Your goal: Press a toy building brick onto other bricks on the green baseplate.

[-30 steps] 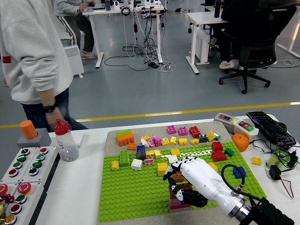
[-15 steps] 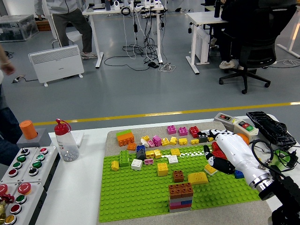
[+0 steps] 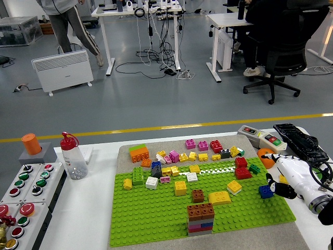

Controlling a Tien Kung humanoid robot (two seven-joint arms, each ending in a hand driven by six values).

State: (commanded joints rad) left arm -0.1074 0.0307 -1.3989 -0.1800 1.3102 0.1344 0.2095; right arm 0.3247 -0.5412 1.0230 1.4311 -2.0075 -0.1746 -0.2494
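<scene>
My right hand sits at the right edge of the green baseplate, low over the table, wrist running off toward the lower right corner. Its fingers are curled inward and the dark fingertips are beside a blue brick, not gripping it. The blue brick lies near the baseplate's right margin.

The brick stack stands near the front edge of the baseplate, brown on top with red, blue and pink layers under it. It is well apart from my hand. A single brown brick sits just behind the stack, and a yellow sloped brick lies beside that one. A scatter of loose bricks covers the far part of the baseplate.

An orange rests just beyond my hand. A clear bottle with a red cap stands to the left on the table, beside a button box.
</scene>
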